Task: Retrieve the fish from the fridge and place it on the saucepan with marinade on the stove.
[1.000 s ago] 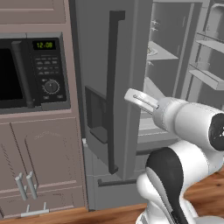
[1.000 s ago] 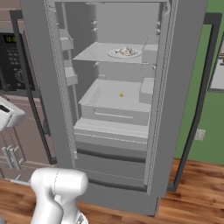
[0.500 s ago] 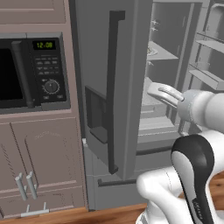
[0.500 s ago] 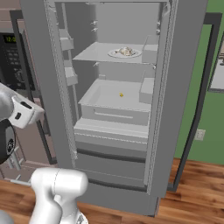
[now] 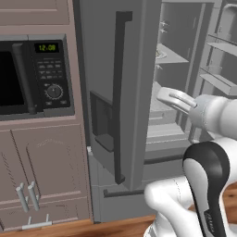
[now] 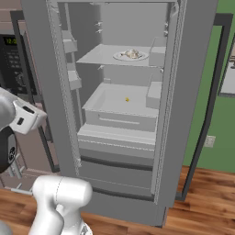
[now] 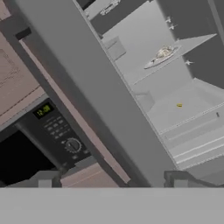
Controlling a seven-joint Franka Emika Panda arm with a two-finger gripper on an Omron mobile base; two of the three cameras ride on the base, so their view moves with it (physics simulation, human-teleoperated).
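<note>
- Kitchen, fridge [image 6: 183, 92] doors swung wide: the fish [image 6: 132, 53], a small pale grey-beige lump, sits on a white round plate [image 6: 123, 57] on the fridge's upper shelf [image 6: 98, 56], well inside the cabinet.
- The claw [image 7: 111, 179] hangs outside the fridge by its left door [image 5: 125, 69], both finger tips set wide apart with nothing between them; the microwave [image 5: 41, 74] is just beyond that door.
- A tiny yellow speck [image 6: 127, 99] lies in the fridge drawer [image 6: 120, 106] below the fish's shelf, and is no part of the job.
- Likely hazard: the arm must swing round the left door's edge to reach the shelf, and a tight arc could knock the door or the shelf front.
- Second hazard, by the look of it: the fish is small and rounded on a shallow plate, so a low or off-centre pinch may catch the plate's rim or push the fish aside.
</note>
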